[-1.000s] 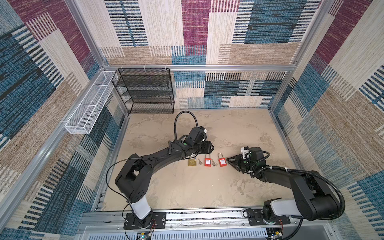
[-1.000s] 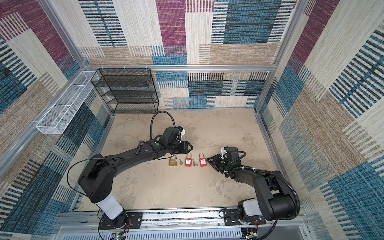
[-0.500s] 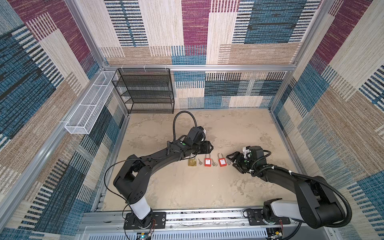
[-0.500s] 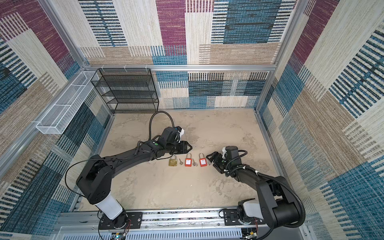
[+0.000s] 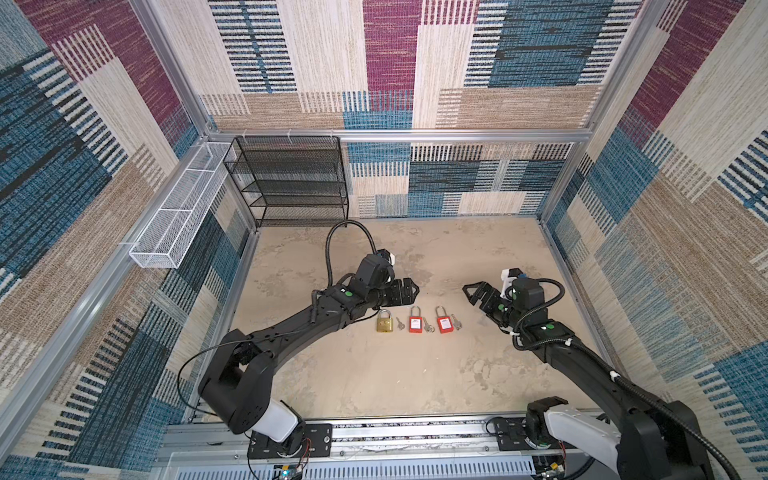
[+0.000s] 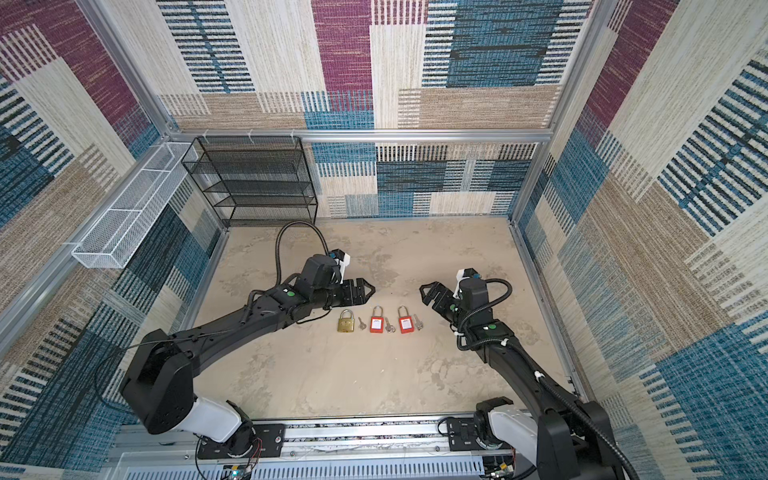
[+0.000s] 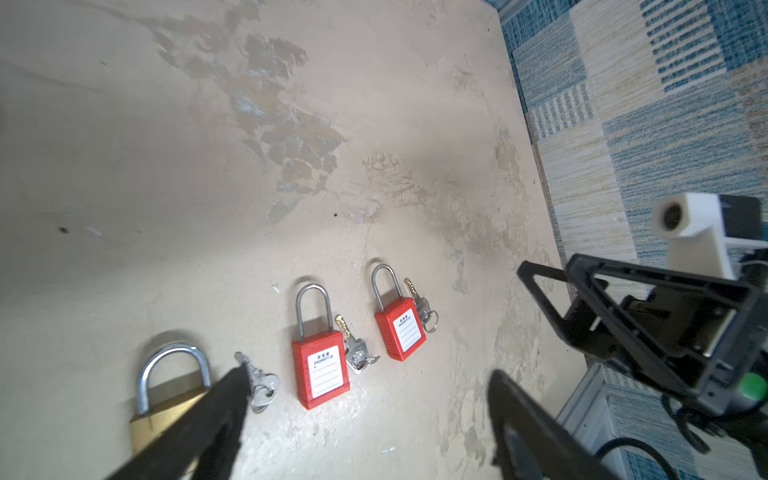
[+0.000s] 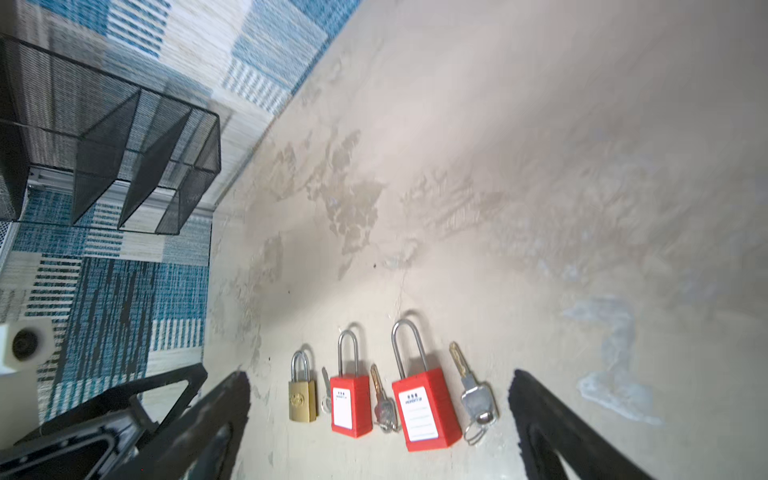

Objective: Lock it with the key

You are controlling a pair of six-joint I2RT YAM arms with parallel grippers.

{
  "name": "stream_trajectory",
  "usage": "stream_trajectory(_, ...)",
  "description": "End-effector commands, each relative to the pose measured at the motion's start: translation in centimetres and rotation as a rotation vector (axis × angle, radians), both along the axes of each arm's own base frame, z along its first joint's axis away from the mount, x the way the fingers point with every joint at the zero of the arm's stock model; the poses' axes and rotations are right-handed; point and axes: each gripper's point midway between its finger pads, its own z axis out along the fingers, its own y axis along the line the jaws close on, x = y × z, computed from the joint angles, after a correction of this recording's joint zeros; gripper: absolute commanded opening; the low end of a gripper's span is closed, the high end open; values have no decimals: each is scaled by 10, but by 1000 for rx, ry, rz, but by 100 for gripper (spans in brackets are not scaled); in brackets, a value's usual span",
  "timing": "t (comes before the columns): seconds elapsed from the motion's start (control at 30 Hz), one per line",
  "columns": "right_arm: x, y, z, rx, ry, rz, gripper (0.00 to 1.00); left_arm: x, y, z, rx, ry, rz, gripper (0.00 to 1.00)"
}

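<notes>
Three padlocks lay in a row on the desk (image 5: 374,374): brass padlock (image 5: 385,323), middle red padlock (image 5: 414,323) and right red padlock (image 5: 444,323), each with a key (image 5: 400,323) just beside it at 3 o'clock. My left end effector (image 5: 411,289) hovered spread and empty at 1 o'clock from the brass padlock. My right end effector (image 5: 468,289), equally spread and empty, sat at 1 o'clock from the right red padlock. I judged the right-hand key (image 8: 476,395) the easiest start. Lying flat and thin, it called for a steep descent and a pinch on the bow, not the blade, while the left pinned that padlock's body against twisting.
</notes>
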Motion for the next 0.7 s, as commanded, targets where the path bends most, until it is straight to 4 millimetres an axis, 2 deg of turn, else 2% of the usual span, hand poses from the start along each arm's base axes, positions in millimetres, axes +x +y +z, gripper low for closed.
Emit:
stream_trajectory(0.0,7,-30,11,-158,-95,-112,99,9,28,20,52,-139,89,99)
stream_trajectory(0.1,6,-47,34,-241,-280,-164,99,8,65,30,119,-239,180,99)
stream_trajectory(0.23,-4,-75,58,-426,-478,-262,99,0,137,48,281,-398,339,99)
stream_trajectory(0.33,-8,-91,65,-549,-555,-318,99,-15,189,66,411,-561,426,99)
stream_trajectory(0.47,-5,-106,58,-632,-570,-383,99,-41,254,75,544,-672,578,99)
stream_trajectory(0.53,-1,-108,52,-650,-576,-392,99,-52,274,71,610,-731,617,99)
stream_trajectory(0.67,6,-113,35,-688,-561,-402,99,-59,284,64,572,-885,685,100)
